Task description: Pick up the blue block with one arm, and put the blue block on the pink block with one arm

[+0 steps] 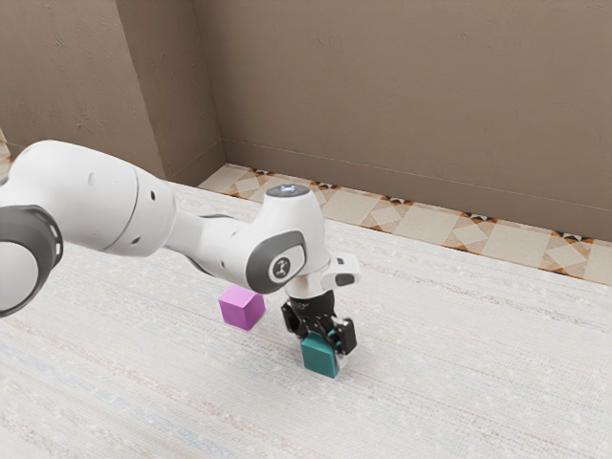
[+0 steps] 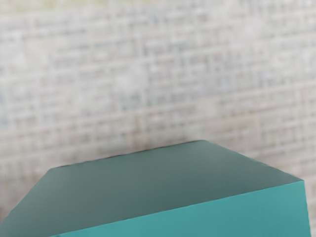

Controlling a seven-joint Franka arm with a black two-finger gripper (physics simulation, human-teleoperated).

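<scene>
The blue block is a teal cube on the pale woven tabletop, below the middle of the exterior view. My black gripper comes straight down on it, one finger on each side of its upper part, shut on it. The block's underside seems to rest on the table or just above it. In the wrist view the same blue block looms large directly under the hand. The pink block, a magenta cube, sits on the table a short way toward the exterior view's left of the gripper, apart from the blue one.
The white arm reaches in from the exterior view's left, passing above and behind the pink block. A tiled floor strip and brown walls lie beyond the table's far edge.
</scene>
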